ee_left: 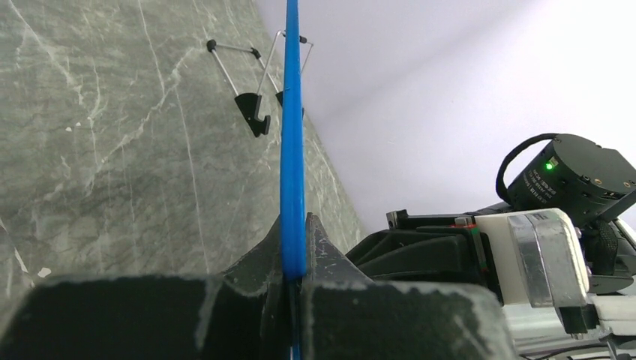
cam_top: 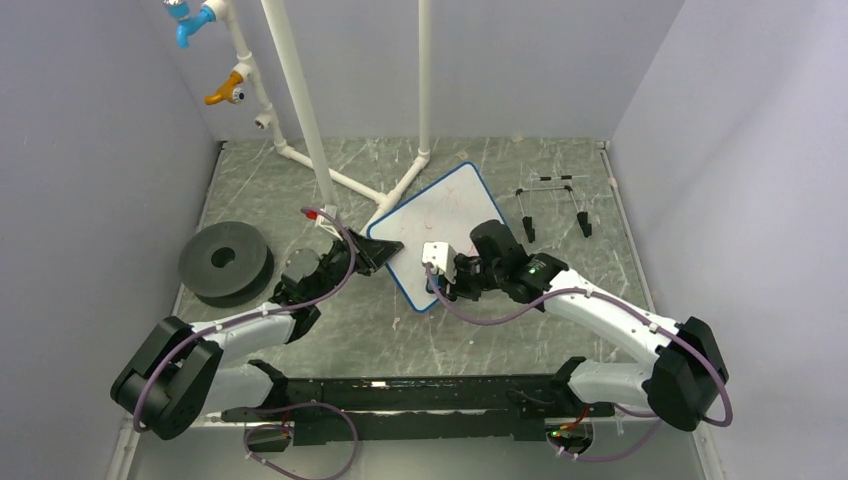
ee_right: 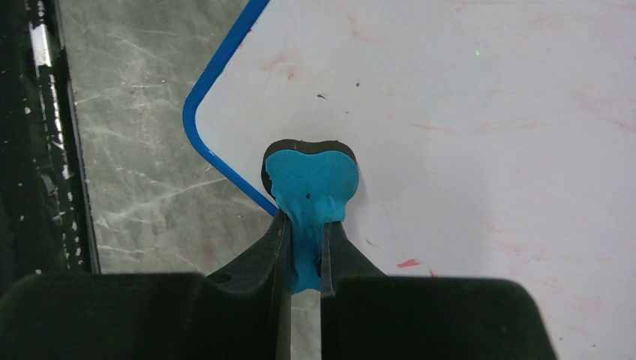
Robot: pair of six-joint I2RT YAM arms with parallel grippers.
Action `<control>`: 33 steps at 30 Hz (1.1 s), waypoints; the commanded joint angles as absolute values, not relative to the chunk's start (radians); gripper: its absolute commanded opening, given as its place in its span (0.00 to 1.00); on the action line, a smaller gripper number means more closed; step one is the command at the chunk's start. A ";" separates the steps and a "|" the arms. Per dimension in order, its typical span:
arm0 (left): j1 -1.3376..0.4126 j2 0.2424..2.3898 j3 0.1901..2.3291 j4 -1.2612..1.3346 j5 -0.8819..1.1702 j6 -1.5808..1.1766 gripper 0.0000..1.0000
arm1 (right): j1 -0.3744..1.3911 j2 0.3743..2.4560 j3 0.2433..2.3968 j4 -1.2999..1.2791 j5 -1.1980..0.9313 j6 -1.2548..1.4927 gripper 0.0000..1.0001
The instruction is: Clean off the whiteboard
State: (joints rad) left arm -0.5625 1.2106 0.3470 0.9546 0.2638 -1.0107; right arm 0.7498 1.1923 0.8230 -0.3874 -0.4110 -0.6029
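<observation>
The whiteboard (cam_top: 450, 215), white with a thin blue rim, is held up over the middle of the table with faint red smears. My left gripper (cam_top: 385, 250) is shut on its left edge; the left wrist view shows the blue rim (ee_left: 292, 150) edge-on between the jaws of the left gripper (ee_left: 298, 251). My right gripper (ee_right: 304, 225) is shut on a small blue eraser (ee_right: 311, 180) with a dark underside, pressed on the board (ee_right: 480, 135) near its rounded corner. In the top view the right gripper (cam_top: 440, 285) sits over the board's near corner. Red marks (ee_right: 409, 263) remain beside the eraser.
A thin black wire easel stand (cam_top: 555, 200) lies at the back right; it also shows in the left wrist view (ee_left: 251, 105). A dark grey ring-shaped disc (cam_top: 225, 260) sits at the left. White pipes (cam_top: 300, 110) rise from the table's back.
</observation>
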 commanded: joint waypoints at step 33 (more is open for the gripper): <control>-0.565 1.187 0.397 1.234 0.324 -1.083 0.00 | 0.587 1.187 0.818 -0.319 -0.339 -0.497 0.00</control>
State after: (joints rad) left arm -0.5545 1.2079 0.3412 0.9741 0.2382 -0.9974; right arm 0.5262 1.2095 0.8116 -0.3050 -0.2470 -0.4698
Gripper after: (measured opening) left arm 0.058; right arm 0.119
